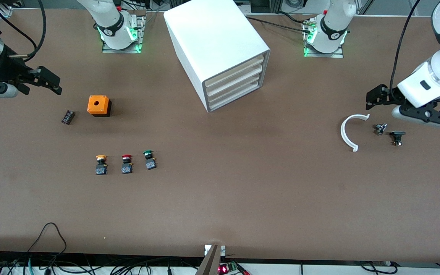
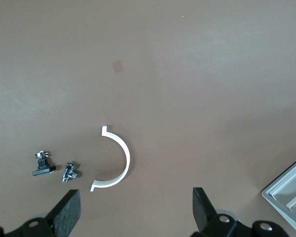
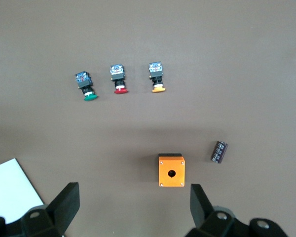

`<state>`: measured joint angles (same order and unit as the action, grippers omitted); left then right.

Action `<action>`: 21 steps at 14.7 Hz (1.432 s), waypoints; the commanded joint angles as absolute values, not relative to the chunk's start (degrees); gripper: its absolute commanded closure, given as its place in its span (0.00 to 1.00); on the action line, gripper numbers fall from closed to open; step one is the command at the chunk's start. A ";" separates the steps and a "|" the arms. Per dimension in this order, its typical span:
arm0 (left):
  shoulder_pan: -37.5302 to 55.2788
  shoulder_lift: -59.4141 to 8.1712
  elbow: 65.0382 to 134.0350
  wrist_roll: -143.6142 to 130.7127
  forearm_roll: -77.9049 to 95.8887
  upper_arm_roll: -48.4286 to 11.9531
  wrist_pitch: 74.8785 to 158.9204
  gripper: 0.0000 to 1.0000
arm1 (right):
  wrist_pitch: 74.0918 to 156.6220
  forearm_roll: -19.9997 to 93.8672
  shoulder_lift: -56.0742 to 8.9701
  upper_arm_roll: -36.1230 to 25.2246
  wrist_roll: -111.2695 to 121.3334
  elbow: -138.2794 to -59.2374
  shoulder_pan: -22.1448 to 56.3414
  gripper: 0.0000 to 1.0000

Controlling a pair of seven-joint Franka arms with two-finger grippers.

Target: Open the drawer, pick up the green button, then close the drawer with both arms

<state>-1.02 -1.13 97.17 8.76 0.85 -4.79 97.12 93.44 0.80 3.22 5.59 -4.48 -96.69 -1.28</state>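
The white cabinet (image 1: pixel 216 42) stands at the middle of the table between the two bases. Its stacked drawers (image 1: pixel 235 78) all sit shut. The green-capped button (image 1: pixel 148 158) lies on the bare table, nearer to the front camera than the cabinet, toward the right arm's end; it also shows in the right wrist view (image 3: pixel 86 85). My right gripper (image 1: pixel 50 82) hangs open and empty at the right arm's end, its own view (image 3: pixel 133 205) looking down beside an orange box. My left gripper (image 1: pixel 374 98) is open and empty at the left arm's end (image 2: pixel 136 210).
A red-capped button (image 1: pixel 126 163) and an orange-capped button (image 1: pixel 101 164) lie beside the green one. An orange box (image 1: pixel 99 105) and a small black part (image 1: pixel 68 117) lie near my right gripper. A white curved piece (image 1: pixel 349 131) and two small parts (image 1: pixel 380 128) lie by my left gripper.
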 commanded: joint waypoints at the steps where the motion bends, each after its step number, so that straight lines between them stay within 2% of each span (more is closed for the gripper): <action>1: 0.17 2.81 100.72 9.84 1.23 -2.55 98.79 0.00 | 91.32 0.26 2.73 6.68 -4.05 -94.49 -2.46 0.01; 4: 1.14 4.22 102.13 9.06 1.06 -1.59 98.88 0.00 | 88.33 -1.65 0.19 6.68 -4.13 -91.33 -2.11 0.01; 8: 0.44 3.78 101.17 4.31 1.05 -1.67 95.80 0.00 | 89.38 -4.13 -3.94 6.77 -3.43 -88.78 -0.97 0.01; 10: 0.44 3.95 100.90 4.74 0.97 -2.19 95.10 0.00 | 89.04 -3.61 -7.54 6.59 -1.94 -82.56 -0.44 0.00; 12: 0.44 3.96 100.81 4.83 0.97 -2.29 95.01 0.00 | 89.03 -3.60 -8.00 6.59 -2.63 -81.83 -0.26 0.00; 16: 0.44 3.87 100.72 4.92 0.97 -2.37 95.01 0.00 | 89.12 -3.16 -7.21 6.68 -8.15 -82.62 -0.26 0.00; 17: 0.44 3.87 100.72 4.92 1.05 -2.37 95.01 0.00 | 89.21 -3.08 -5.64 6.77 -10.26 -83.57 -0.18 0.00; 18: 0.44 3.87 100.72 4.83 1.05 -2.46 95.01 0.00 | 90.95 -1.95 -0.93 6.85 -10.98 -89.15 -0.18 0.00; 21: 0.44 3.87 100.46 4.83 1.05 -2.46 95.01 0.00 | 90.88 -1.41 2.37 6.77 -10.20 -91.93 -0.18 0.00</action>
<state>0.22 3.19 100.64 5.28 0.85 -2.46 95.75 90.39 -2.30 -1.94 6.69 -9.38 -87.59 -0.21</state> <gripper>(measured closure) 0.000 0.000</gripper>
